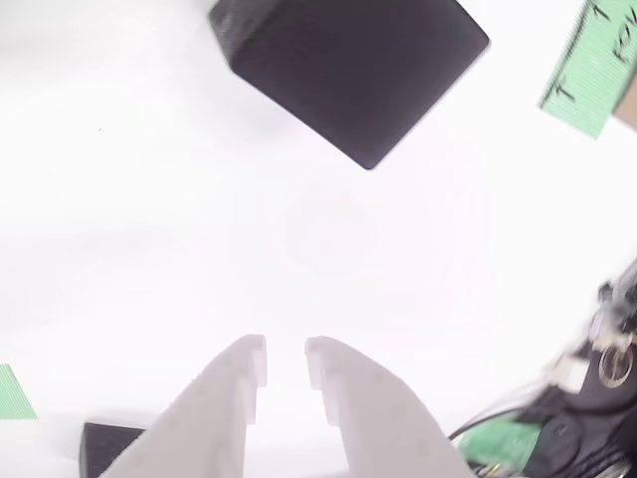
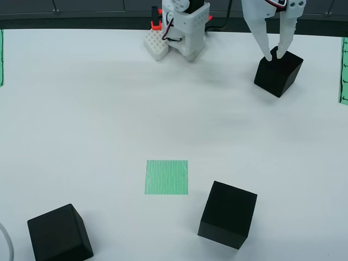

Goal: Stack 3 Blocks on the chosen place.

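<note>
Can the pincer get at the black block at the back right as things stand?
Not until it opens wider: the pincer hangs nearly shut right over that block, fingertips near its top back edge, with nothing between them. It hasn't closed on it yet.

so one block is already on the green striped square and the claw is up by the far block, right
Not quite. In the view from the front, the green striped square is bare; the nearest block sits on the white table beside it, apart from it. The claw is indeed up by the far block.
</note>
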Controlling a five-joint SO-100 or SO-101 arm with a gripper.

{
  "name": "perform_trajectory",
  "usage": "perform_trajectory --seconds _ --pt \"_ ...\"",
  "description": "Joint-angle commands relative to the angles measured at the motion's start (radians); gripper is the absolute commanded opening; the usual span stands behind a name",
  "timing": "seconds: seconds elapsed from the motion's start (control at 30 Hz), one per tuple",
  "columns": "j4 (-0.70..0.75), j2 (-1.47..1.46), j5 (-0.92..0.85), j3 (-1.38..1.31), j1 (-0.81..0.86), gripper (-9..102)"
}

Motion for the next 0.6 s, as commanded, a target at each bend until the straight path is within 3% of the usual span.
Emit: perform_trajectory --seconds 0.0,0.13,0.33,0.57 --pt "0.043 0.003 -0.206 0.028 -0.015 0" --pt "0.054 -0.002 -0.278 0.044 -0.041 1" --pt "0.101 -0.064 -0.305 -0.051 -0.107 23" --pt "0.135 -0.210 -0.348 -0.114 -0.158 31"
